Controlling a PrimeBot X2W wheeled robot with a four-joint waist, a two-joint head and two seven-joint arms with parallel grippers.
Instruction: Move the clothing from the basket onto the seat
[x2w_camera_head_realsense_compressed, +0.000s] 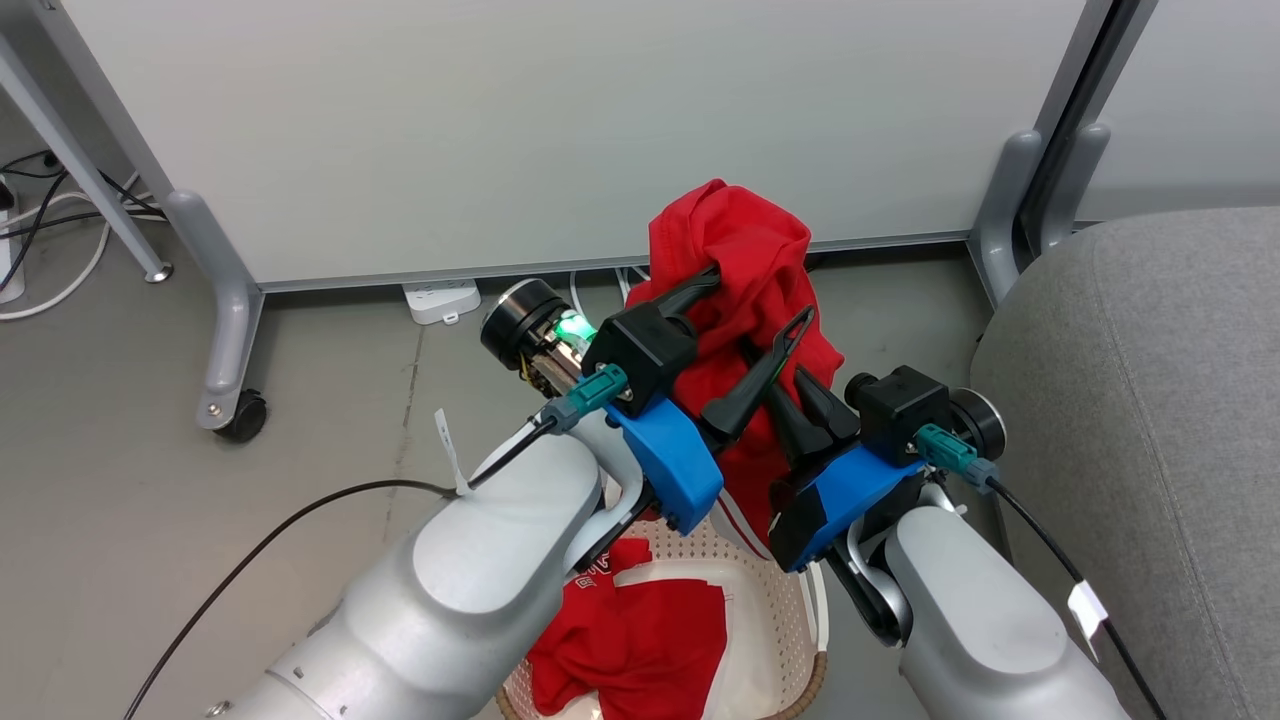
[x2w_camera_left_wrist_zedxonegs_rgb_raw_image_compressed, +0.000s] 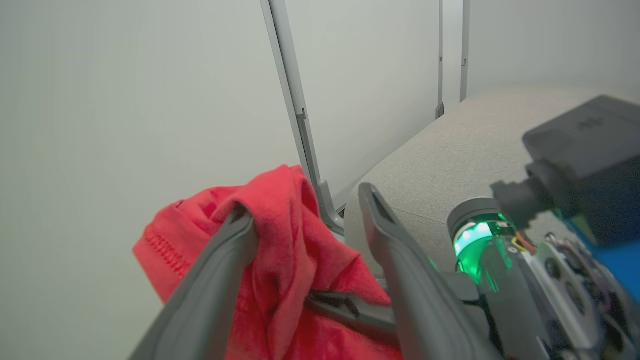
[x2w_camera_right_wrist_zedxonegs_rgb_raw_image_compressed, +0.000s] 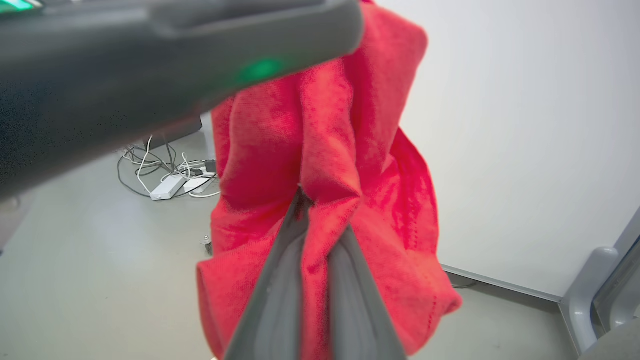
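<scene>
Clothing (x2w_camera_head_realsense_compressed: 760, 340): two bright red pieces, one up in the air, one down below.

Raised garment (x2w_camera_head_realsense_compressed: 735, 230): bunched and lifted clear of the basket (x2w_camera_head_realsense_compressed: 812, 610). It hangs between and above both sets of jaws, and its lower end trails down below the jaws toward the basket.

Left gripper (x2w_camera_head_realsense_compressed: 760, 292): jaws spread wide. One finger (x2w_camera_left_wrist_zedxonegs_rgb_raw_image_compressed: 225, 260) has a fold of the raised garment draped over its tip. The other finger (x2w_camera_left_wrist_zedxonegs_rgb_raw_image_compressed: 395, 250) stands bare, apart from the cloth. Nothing is pinched between them; the cloth only hangs on that one side.

Right gripper (x2w_camera_right_wrist_zedxonegs_rgb_raw_image_compressed: 320, 217): jaws pressed together on a fold of the raised garment. Red cloth is squeezed into the narrow line between them and spills past on both sides. These jaws sit just beside the left gripper's bare finger, which crosses close in front of them.

Lower garment (x2w_camera_head_realsense_compressed: 640, 650): red with white trim and some white lettering. It lies crumpled inside the basket, directly beneath both sets of jaws, partly hidden by the left forearm (x2w_camera_head_realsense_compressed: 480, 560).

Seat (x2w_camera_head_realsense_compressed: 1150, 420): grey fabric, on the outer side of the right gripper's jaws, near but apart from them.

Beyond the jaw tips: a white partition panel (x2w_camera_head_realsense_compressed: 560, 120) on grey wheeled feet. A white power strip (x2w_camera_head_realsense_compressed: 440, 298) and loose cables lie on the grey floor (x2w_camera_head_realsense_compressed: 150, 480) at its base.
</scene>
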